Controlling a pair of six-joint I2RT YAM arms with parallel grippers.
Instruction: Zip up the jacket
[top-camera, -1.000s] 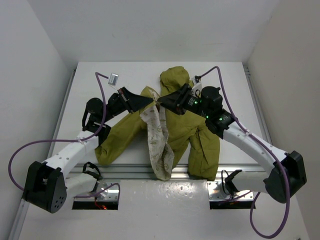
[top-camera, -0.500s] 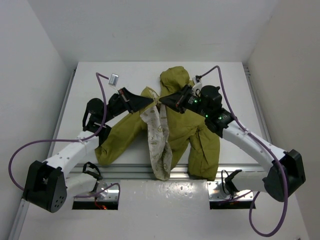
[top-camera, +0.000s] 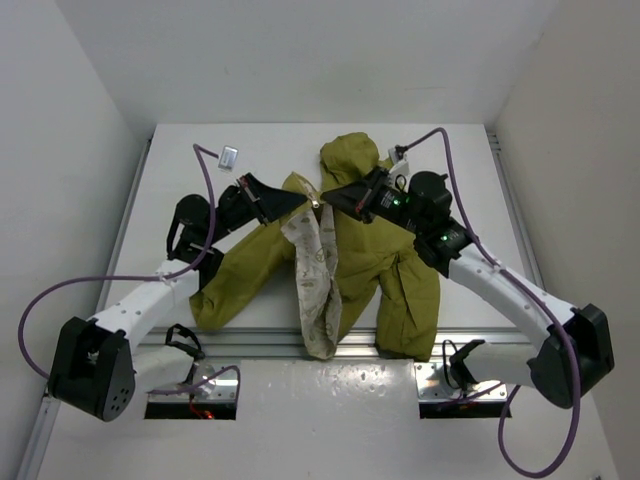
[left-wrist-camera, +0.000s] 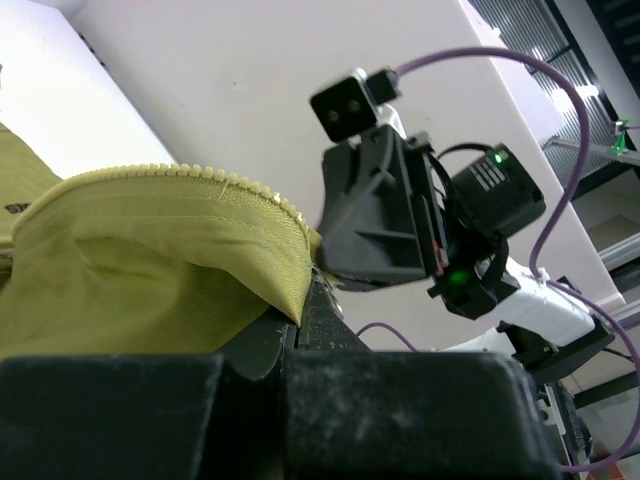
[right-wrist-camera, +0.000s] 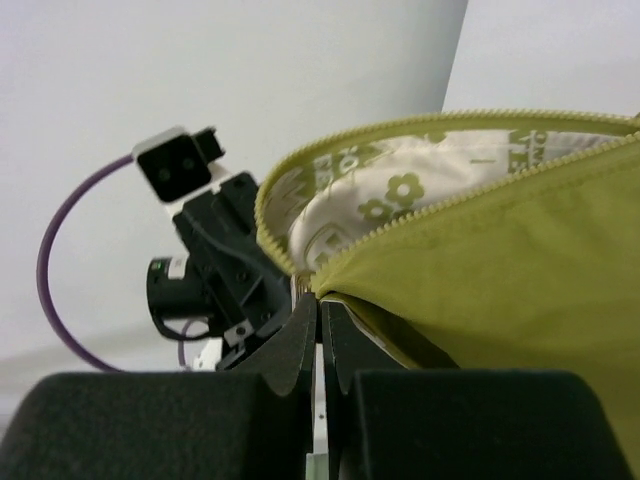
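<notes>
The jacket (top-camera: 365, 265) was seen spread across the white table (top-camera: 450, 160), hood (top-camera: 350, 155) to the far side, with its hem draped over the near edge. The cream lining (top-camera: 315, 285) was turned out in a long strip down the middle.

The left gripper (top-camera: 303, 203) and the right gripper (top-camera: 328, 197) were found up at the collar end of the opening, tips just beside each other. Much of the chest fabric there was covered by the two wrists from above.

In the left wrist view, the left gripper (left-wrist-camera: 300, 318) was seen pressed together on a fold of olive cloth just below the toothed zip edge (left-wrist-camera: 200, 172). How much cloth was caught was hidden behind the dark finger bodies.

In the right wrist view, the right gripper (right-wrist-camera: 320, 300) was seen closed to a bare sliver, with the jacket's front edge pinched at the very tips, right where the two rows of teeth ran together. The slider could be made out as a small shiny tab at the gripper tips in the top view, and the lower end of the zip was lost in the folds
</notes>
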